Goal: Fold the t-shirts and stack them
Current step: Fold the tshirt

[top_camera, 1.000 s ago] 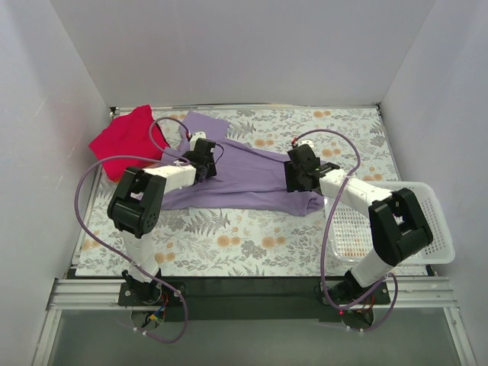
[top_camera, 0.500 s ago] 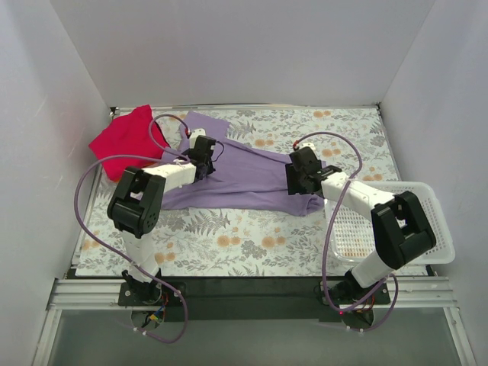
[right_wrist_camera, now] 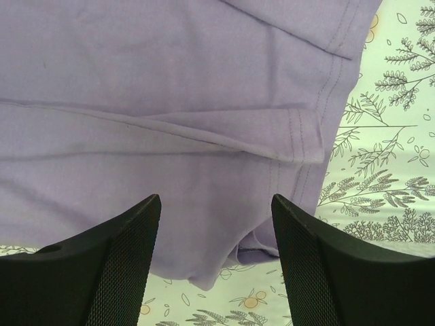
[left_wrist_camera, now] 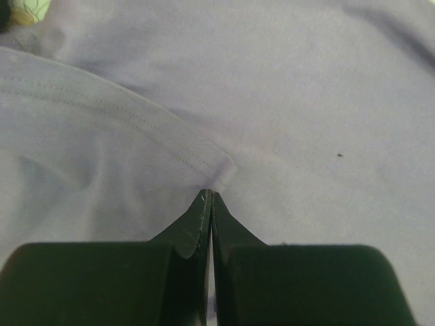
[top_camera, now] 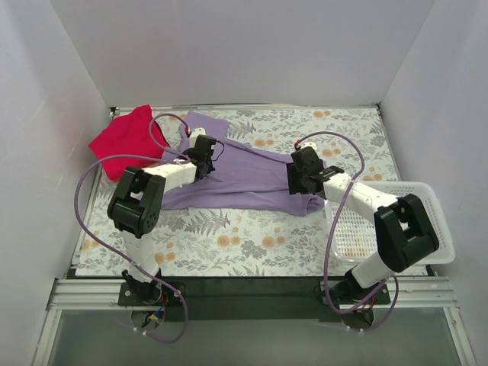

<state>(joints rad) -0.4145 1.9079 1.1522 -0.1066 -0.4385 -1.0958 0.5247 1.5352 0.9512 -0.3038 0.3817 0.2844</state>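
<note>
**A:** Where does the lavender t-shirt (top_camera: 244, 179) lie?

**B:** It is spread out, wrinkled, across the middle of the floral counter (top_camera: 252, 244). The red t-shirt (top_camera: 126, 136) sits folded at the far left corner, near it.

**A:** And the left pincer (left_wrist_camera: 209, 197)?

**B:** It is pressed together, pinching a pucker of lavender cloth right at a stitched hem, on the shirt's left part.

**A:** The right pincer (right_wrist_camera: 215, 198)?

**B:** It is spread wide over the shirt's folded right end, gripping nothing. A white mesh basket (top_camera: 427, 229) stands at the counter's right edge.
</note>
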